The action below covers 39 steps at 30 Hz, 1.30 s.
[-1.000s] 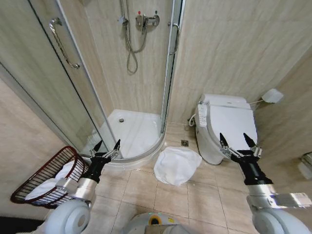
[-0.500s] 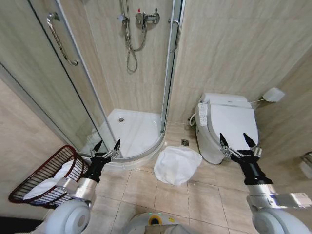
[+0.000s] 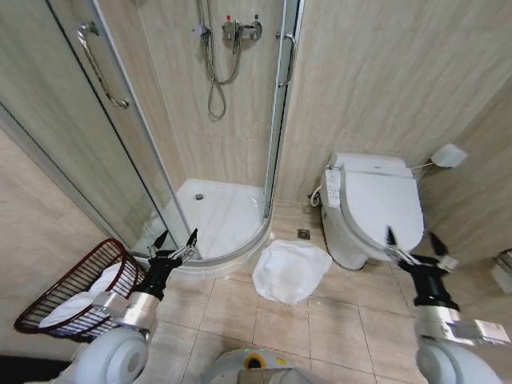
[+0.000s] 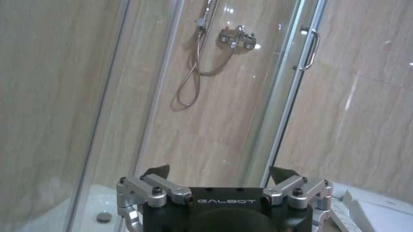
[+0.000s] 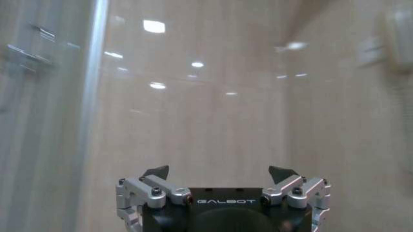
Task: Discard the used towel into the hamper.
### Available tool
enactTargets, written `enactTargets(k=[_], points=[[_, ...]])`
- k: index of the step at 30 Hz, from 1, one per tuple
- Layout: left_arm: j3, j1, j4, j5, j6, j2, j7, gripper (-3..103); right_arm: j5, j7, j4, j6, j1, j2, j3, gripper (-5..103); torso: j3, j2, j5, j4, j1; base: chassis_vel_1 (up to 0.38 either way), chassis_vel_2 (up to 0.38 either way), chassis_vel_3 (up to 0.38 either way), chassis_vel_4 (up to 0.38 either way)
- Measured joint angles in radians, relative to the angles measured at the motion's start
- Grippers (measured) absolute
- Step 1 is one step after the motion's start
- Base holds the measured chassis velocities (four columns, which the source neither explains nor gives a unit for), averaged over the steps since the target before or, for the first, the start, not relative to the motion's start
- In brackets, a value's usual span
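On the tiled bathroom floor, between the curved base of the shower enclosure and the toilet, lies the used towel: a white, rounded, crumpled heap, resting flat on the tiles and touched by neither gripper. Its far edge sits just beside a small floor drain.

The hamper stands at the robot's left, against the wall, well apart from the towel. It is a dark reddish-brown open-weave basket, tilted in the head view, with white cloth already inside it.

The left gripper is held above the floor near the shower threshold, between the hamper and the towel. Its jaws stand apart and hold nothing. In the left wrist view the same gripper points toward the shower hose and the mixer valve on the beige wall. The white lettering "GALBOT" reads clearly on its black body.

The right gripper is raised in front of the toilet's right side, clear of the towel. Its jaws are likewise apart and empty. In the right wrist view this gripper faces a bare beige tiled wall, and the same "GALBOT" marking appears on its body.

A chrome handle is fixed to the glass shower door.
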Motion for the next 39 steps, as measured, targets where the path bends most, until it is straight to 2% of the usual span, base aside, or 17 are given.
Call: enactTargets(k=[9, 10, 11, 13, 14, 16, 17, 18, 21, 24, 26, 33, 39], points=[[0.000, 0.000, 0.000, 0.000, 0.000, 0.000, 0.000, 100, -0.002, 0.010, -0.018, 0.008, 0.013, 0.001, -0.001, 100, 0.001, 0.002, -0.0006, 0.0001, 0.001, 0.000, 0.000, 0.000, 0.000], [0.000, 0.000, 0.000, 0.000, 0.000, 0.000, 0.000, 100, 0.041, -0.041, 0.007, -0.053, 0.044, -0.004, -0.040, 100, 0.001, 0.003, -0.0002, -0.0008, 0.001, 0.000, 0.000, 0.000, 0.000], [0.000, 0.000, 0.000, 0.000, 0.000, 0.000, 0.000, 100, 0.063, -0.070, 0.023, -0.083, 0.062, -0.006, -0.061, 100, 0.001, 0.003, 0.0002, 0.0008, 0.001, 0.000, 0.000, 0.000, 0.000], [0.000, 0.000, 0.000, 0.000, 0.000, 0.000, 0.000, 100, 0.077, -0.088, 0.033, -0.103, 0.072, -0.009, -0.073, 100, 0.001, 0.003, -0.0008, 0.0011, 0.001, 0.000, 0.000, 0.000, 0.000], [0.000, 0.000, 0.000, 0.000, 0.000, 0.000, 0.000, 100, 0.079, -0.095, 0.019, -0.135, 0.099, -0.029, -0.103, 100, 0.001, 0.003, -0.0012, 0.0002, 0.001, 0.000, 0.000, 0.000, 0.000], [0.000, 0.001, 0.000, 0.000, 0.000, 0.000, 0.000, 100, 0.080, -0.094, 0.003, -0.150, 0.115, -0.051, -0.121, 100, 0.002, 0.003, -0.0009, 0.0009, 0.001, 0.000, 0.000, 0.000, 0.000], [0.000, 0.000, 0.000, 0.000, 0.000, 0.000, 0.000, 100, 0.077, -0.084, -0.025, -0.167, 0.132, -0.070, -0.141, 100, 0.002, 0.003, 0.0002, 0.0006, 0.002, 0.000, 0.000, 0.000, 0.000], [0.000, 0.000, 0.000, 0.000, 0.000, 0.000, 0.000, 100, 0.074, -0.078, -0.049, -0.175, 0.142, -0.081, -0.152, 100, 0.002, 0.004, -0.0012, 0.0004, 0.002, 0.000, 0.000, 0.000, 0.000], [0.000, 0.000, 0.000, 0.000, 0.000, 0.000, 0.000, 100, 0.082, -0.069, -0.095, -0.189, 0.153, -0.095, -0.180, 100, 0.002, 0.004, -0.0001, 0.0003, 0.002, 0.000, 0.000, 0.000, 0.000], [0.000, 0.000, 0.000, 0.000, 0.000, 0.000, 0.000, 100, 0.093, -0.070, -0.162, -0.194, 0.168, -0.119, -0.222, 100, 0.002, 0.004, -0.0006, 0.0001, 0.002, 0.000, 0.000, 0.000, 0.000], [0.000, 0.000, 0.000, 0.000, 0.000, 0.000, 0.000, 100, 0.109, -0.075, -0.254, -0.197, 0.203, -0.154, -0.278, 100, 0.002, 0.004, -0.0003, 0.0002, 0.002, 0.000, 0.000, 0.000, 0.000], [0.000, 0.000, 0.000, 0.000, 0.000, 0.000, 0.000, 100, 0.181, -0.129, -0.514, -0.229, 0.328, -0.238, -0.400, 100, 0.002, 0.005, -0.0004, 0.0004, 0.002, 0.000, 0.000, 0.000, 0.000], [0.000, 0.000, 0.000, 0.000, 0.000, 0.000, 0.000, 100, 0.189, -0.167, -0.667, -0.234, 0.405, -0.264, -0.469, 100, 0.003, 0.005, -0.0005, 0.0003, 0.002, 0.000, 0.000, 0.000, 0.000]])
